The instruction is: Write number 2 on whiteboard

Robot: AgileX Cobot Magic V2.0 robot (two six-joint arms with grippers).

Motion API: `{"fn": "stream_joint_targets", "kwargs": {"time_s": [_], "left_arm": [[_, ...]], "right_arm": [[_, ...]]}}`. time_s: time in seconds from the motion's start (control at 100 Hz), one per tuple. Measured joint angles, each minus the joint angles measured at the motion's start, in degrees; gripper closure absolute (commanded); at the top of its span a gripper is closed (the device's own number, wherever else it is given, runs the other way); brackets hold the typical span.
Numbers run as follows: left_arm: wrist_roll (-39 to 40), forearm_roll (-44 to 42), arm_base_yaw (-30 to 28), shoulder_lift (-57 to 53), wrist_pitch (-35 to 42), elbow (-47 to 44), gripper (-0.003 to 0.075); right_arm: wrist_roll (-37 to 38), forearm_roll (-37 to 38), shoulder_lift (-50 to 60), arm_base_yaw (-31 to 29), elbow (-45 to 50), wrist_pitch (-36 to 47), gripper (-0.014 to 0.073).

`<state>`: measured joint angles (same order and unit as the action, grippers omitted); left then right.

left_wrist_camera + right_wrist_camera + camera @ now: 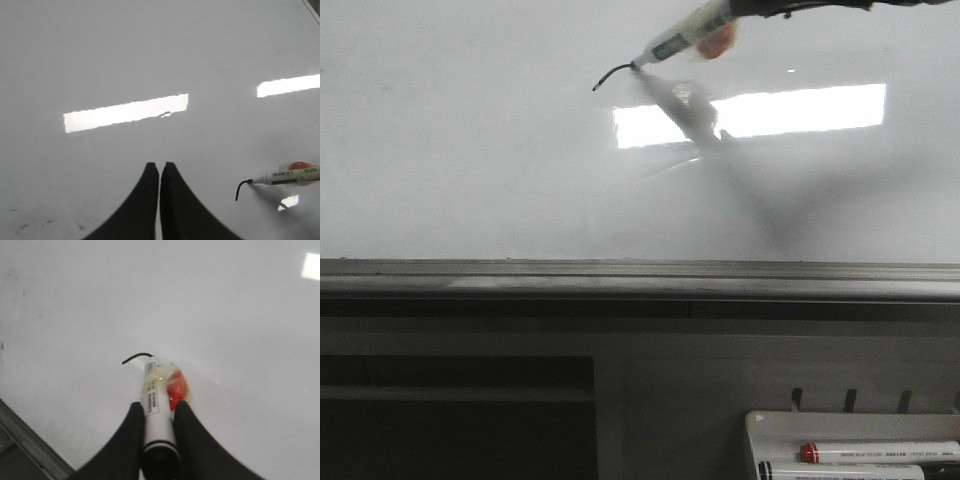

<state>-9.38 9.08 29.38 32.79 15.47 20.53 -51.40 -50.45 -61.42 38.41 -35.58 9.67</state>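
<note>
On the whiteboard (470, 150), right gripper (159, 412) clamps marker (685, 35), tip ending a short black stroke (612, 75) at 12 o'clock; left gripper (160, 172) closed, empty.

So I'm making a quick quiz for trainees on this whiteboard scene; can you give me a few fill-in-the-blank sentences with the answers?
1. The marker is held by the ____ gripper.
2. The left gripper holds nothing, and its jaws are ____.
3. The short stroke drawn so far on the whiteboard is ____ in colour.
4. In the front view, spare markers lie in a tray at the lower ____ corner.

Missing words: right; shut; black; right
</note>
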Motion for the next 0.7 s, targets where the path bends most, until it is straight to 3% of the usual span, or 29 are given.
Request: {"fn": "stream_joint_targets", "kwargs": {"time_s": [0.27,0.7], "left_arm": [[0.0,0.0,0.0,0.0,0.0,0.0,0.0741],[0.0,0.1,0.0,0.0,0.0,0.0,0.0741]], "right_arm": [[0.0,-3.0,2.5,-0.7,4.9,-7.3,0.0652],[0.0,-2.3,-3.5,0.5,0.9,-13.8,0.0652]]}}
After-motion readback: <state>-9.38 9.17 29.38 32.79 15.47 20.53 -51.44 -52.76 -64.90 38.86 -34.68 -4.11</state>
